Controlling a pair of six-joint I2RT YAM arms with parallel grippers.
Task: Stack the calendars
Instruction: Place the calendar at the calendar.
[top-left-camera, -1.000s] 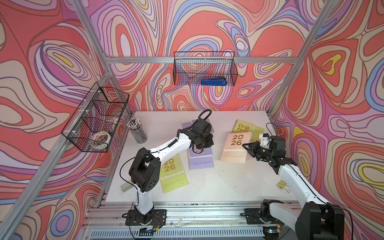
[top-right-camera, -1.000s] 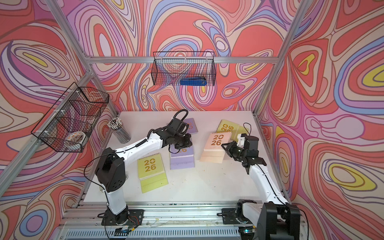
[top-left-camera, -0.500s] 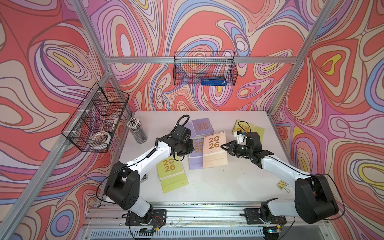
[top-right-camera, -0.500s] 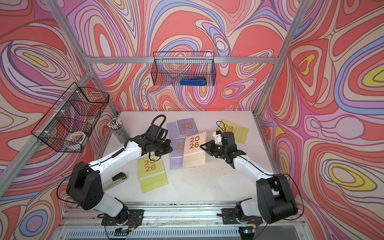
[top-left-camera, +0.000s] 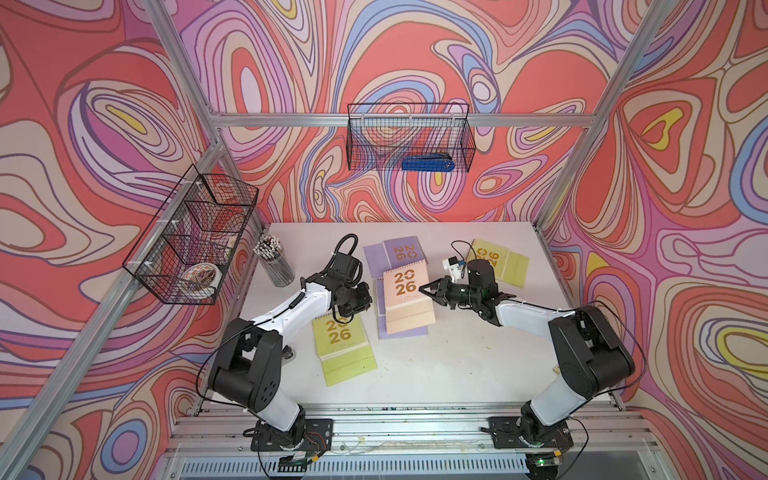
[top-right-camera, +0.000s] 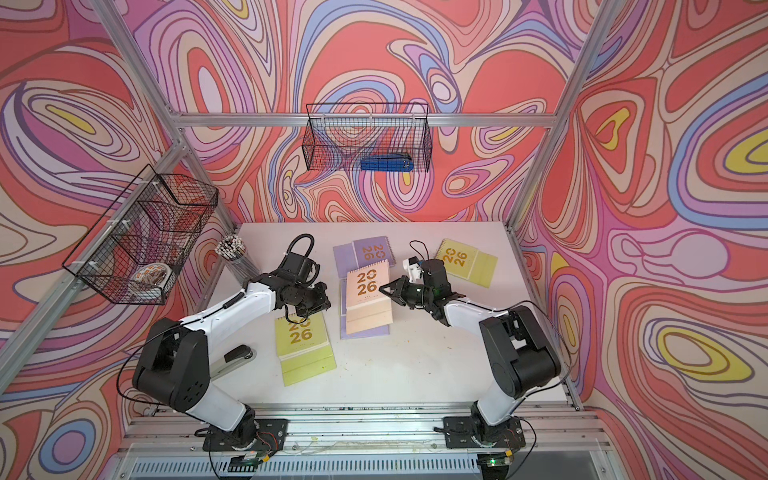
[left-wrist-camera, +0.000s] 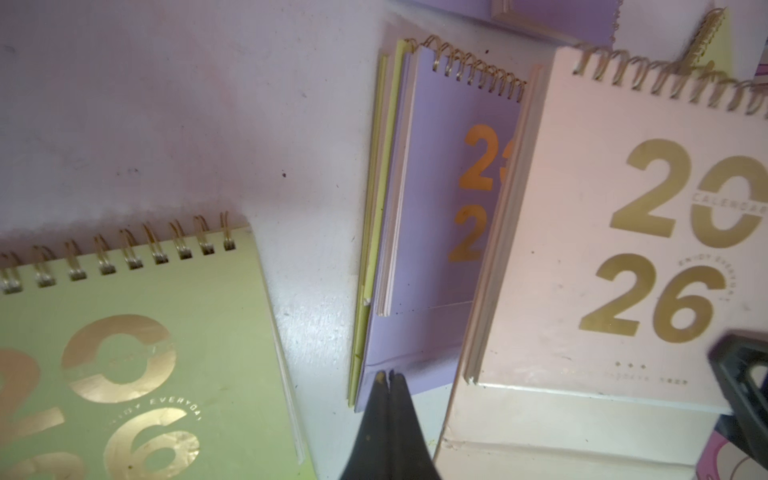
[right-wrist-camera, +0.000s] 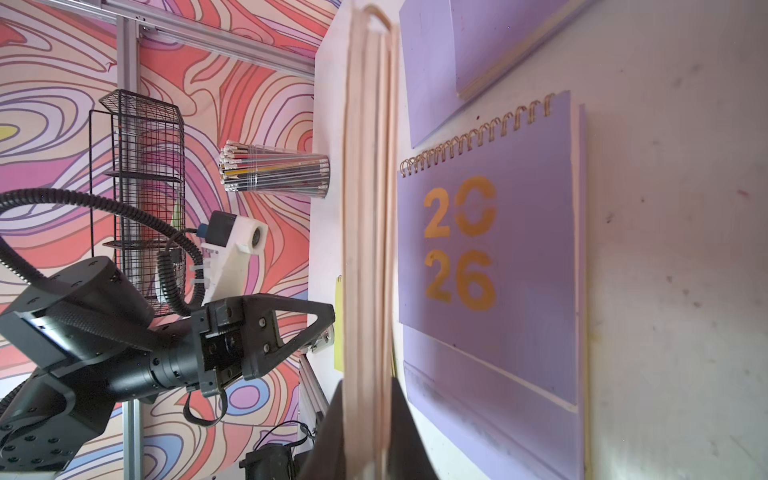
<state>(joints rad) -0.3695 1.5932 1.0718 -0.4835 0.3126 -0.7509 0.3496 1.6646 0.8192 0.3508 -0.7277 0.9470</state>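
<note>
R fingers (right-wrist-camera: 328, 440) pinch flat spiral-bound peach calendar (top-left-camera: 405, 291) by its edge; tapered black L fingers (left-wrist-camera: 372, 428) pressed together, empty.

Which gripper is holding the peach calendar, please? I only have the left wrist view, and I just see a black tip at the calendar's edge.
Observer: The right gripper is shut on the side edge of the peach calendar, over a lilac calendar.
Operator: Thank you. Does another lilac one lie apart from it?
Observer: Yes, a second lilac calendar lies flat just behind it, with its cover turned sideways.
Operator: Is anything left on the right arm's side?
Observer: One yellow-green calendar lies flat beyond the right gripper, towards the back right.
</note>
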